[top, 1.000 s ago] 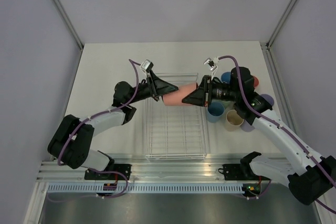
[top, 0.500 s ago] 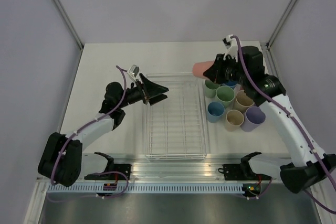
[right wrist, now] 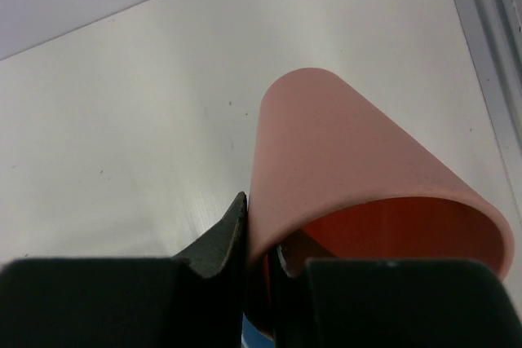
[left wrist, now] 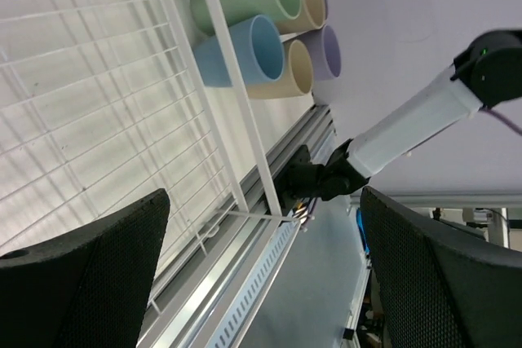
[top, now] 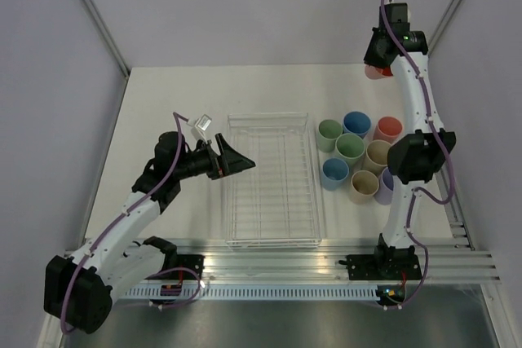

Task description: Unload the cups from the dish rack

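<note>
1. From above, the pink cup (top: 373,72) has travelled far in the last second. It was being passed between the two arms over the rack (top: 273,201). Now the right gripper (top: 380,60) holds it high near the far right corner of the table (top: 163,95), well apart from the nine cups (top: 350,147) clustered just right of the rack. The left gripper (top: 236,160) has let go and drawn back to the rack's left edge, jaws spread. The rack looks bare, so I'd judge this to be the last cup, with only its set-down left.

2. At the left wrist, the left gripper (left wrist: 261,201) stands wide apart with nothing between its fingers. Bare wire grid of the rack (left wrist: 235,79) lies beneath it. Past the rim stand some of the unloaded cups (left wrist: 253,46): blue, green, beige and lavender.

3. At the right wrist, the right gripper (right wrist: 259,250) is pinched on the pink cup (right wrist: 342,160), one finger outside the wall and one inside the mouth. Bare table (right wrist: 122,120) and a bit of a blue cup show below. I'd guess the arm must come back down beside the cluster before it lets go.
</note>
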`<state>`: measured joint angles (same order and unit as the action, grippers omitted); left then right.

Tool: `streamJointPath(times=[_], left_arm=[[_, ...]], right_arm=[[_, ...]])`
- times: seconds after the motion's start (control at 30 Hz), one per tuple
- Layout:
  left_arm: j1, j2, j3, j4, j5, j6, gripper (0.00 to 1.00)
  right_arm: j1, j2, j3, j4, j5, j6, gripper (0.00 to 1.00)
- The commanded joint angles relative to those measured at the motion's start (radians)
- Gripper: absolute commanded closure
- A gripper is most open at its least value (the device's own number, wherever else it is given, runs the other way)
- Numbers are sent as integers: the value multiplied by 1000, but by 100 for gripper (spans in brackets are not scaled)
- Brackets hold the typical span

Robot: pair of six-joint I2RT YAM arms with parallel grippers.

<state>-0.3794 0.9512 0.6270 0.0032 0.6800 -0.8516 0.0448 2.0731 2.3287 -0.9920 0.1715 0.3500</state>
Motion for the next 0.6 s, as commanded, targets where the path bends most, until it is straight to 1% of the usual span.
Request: streamJointPath(times=[0.0, 0.07, 0.1, 0.13, 0.23, 0.4, 0.57], left_arm=[[-1, -40, -15, -123, -22, 109, 0], [-1, -58, -21, -134, -19, 115, 0], [-1, -60, -26, -135, -16, 115, 0], [-1, -65, -27, -135, -14, 118, 0], [-1, -63, -30, -138, -5, 121, 0], [-1, -62, -30, -134, -5, 128, 0], [-1, -60, -33, -132, 1, 125, 0]], right_arm=[[7, 155, 197, -224, 72, -23, 99], [7, 174, 155, -240, 48, -34, 99], [9, 165, 115, -231, 36, -34, 99], [9, 156, 39, -208, 31, -37, 99], [7, 128, -31, -191, 31, -49, 99], [7, 154, 35, -284, 28, -108, 99], [9, 150, -66, -267, -9, -118, 99]])
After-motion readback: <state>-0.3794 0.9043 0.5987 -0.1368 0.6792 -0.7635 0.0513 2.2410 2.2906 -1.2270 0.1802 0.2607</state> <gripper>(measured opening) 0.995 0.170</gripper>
